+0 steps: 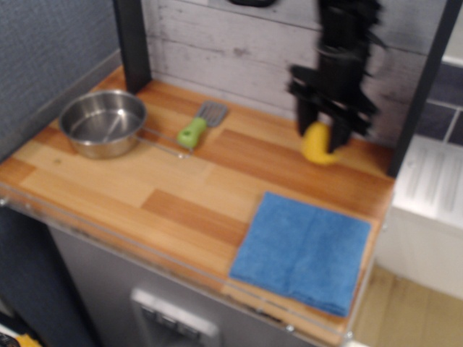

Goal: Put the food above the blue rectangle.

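Towel first: the blue rectangle (302, 251) lies at the near right of the bench (181, 181). Just beyond its far edge hangs the food (318, 144), pinched in the claw (323, 139), so the drop spot seems to lie almost straight below.

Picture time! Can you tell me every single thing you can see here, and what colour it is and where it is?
Corn: one, yellow, held in the gripper beyond the towel's far edge, near the back wall.
Towel: one, blue, folded, front right of the counter.
Pan: one, silver, back left, nothing visible in it.
Spatula: one, green handle with grey blade, lying right of the pan.
Counter: one, striped brown wood.
Back wall: one, pale grey planks.
Gripper: one, black, blurred, closed around the corn.
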Tool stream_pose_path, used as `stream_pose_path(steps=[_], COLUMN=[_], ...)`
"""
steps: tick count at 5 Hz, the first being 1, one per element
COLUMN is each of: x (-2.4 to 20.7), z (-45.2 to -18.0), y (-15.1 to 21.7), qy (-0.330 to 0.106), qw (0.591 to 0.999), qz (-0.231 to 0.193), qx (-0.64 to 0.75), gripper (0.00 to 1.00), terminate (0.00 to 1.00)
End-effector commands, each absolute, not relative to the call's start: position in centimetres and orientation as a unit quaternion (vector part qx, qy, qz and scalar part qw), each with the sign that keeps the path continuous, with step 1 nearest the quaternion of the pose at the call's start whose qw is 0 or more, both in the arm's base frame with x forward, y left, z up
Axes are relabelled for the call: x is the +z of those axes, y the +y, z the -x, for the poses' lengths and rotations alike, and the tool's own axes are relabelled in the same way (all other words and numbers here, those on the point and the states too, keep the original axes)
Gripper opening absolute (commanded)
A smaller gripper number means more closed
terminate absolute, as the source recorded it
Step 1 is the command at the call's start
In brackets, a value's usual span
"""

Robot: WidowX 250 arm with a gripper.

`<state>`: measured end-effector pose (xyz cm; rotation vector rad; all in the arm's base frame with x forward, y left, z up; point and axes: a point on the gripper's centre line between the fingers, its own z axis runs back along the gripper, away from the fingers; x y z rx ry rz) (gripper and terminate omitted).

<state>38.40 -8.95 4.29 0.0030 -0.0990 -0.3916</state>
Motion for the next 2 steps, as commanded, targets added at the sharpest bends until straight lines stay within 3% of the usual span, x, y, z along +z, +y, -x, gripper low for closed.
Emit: stream_pose_path(steps=[1, 2], x=[3.8, 3.1], z=[-38.7, -38.5], y=[-9.1, -7.6], qy=[-0.057, -0.044], qw=[0.978, 0.98], qz=[-0.014, -0.026], qx=[-0.202, -0.191], gripper=[0.0, 0.0], terminate=[0.0, 0.0])
